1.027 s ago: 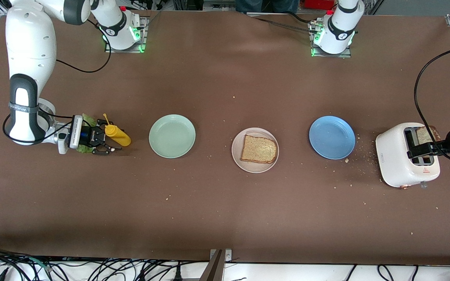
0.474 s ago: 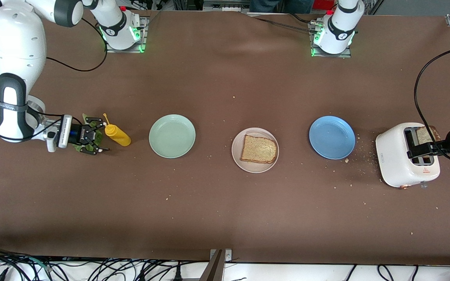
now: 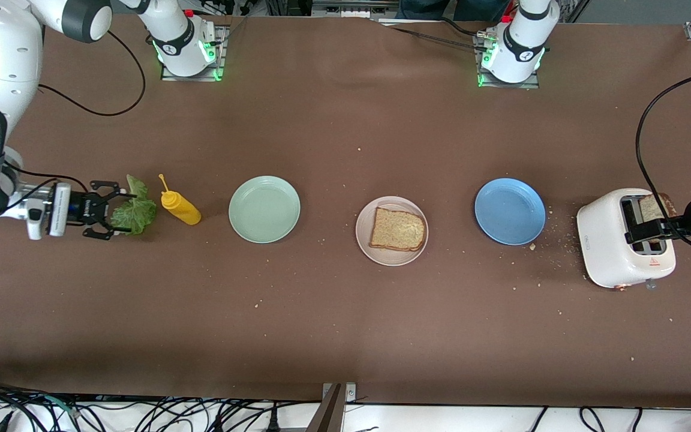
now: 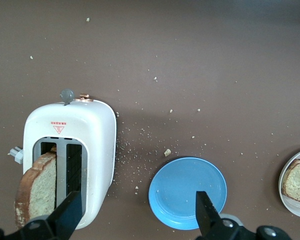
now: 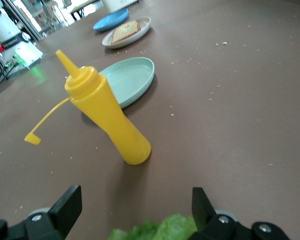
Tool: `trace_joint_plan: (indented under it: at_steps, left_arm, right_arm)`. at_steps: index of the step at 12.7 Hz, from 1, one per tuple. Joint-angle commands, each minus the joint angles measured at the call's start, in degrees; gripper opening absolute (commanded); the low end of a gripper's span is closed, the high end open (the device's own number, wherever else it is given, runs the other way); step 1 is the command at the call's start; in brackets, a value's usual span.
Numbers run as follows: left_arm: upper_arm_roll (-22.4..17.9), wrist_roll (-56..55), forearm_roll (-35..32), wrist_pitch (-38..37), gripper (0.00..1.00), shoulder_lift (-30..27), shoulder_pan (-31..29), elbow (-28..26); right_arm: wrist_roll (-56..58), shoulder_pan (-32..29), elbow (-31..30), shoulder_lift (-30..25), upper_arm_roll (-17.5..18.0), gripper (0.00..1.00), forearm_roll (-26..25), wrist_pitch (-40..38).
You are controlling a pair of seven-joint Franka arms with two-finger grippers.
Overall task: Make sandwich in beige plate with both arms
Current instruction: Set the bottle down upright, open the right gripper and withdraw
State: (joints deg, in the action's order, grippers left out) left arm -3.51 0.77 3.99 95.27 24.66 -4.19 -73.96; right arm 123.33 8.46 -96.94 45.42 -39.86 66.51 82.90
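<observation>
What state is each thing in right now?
Lettuce leaf: on table, at open right gripper.
Toast slice: flat on beige plate.
Second slice: upright in toaster, below open left gripper fingers.
Squeeze bottle: upright, uncapped.

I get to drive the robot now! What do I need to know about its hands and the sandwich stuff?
Right hand: open, low at the lettuce leaf, which lies on the table beside the yellow bottle at the right arm's end.
Left hand: open, over the white toaster, not gripping anything.
Done: one toast slice lies on the beige plate.
Left: grab the lettuce and put it on that slice, then lift the second slice out of the toaster slot and set it on top.
</observation>
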Motion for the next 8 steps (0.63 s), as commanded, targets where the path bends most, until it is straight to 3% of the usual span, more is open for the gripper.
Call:
trace_joint_plan:
  at_steps: [1, 8]
  left_arm:
    - [0.34, -0.51, -1.61, -0.18, 1.00, -0.13, 0.06, 0.40]
    - [0.43, -0.77, -1.61, -0.18, 1.00, -0.13, 0.06, 0.40]
  right_arm:
    - [-8.60, 0.50, 8.93, -0.60, -3.03, 0.98, -6.02, -1.77]
    - [-38.02, 1.81, 27.74, -2.88, -9.00, 0.98, -16.22, -6.09]
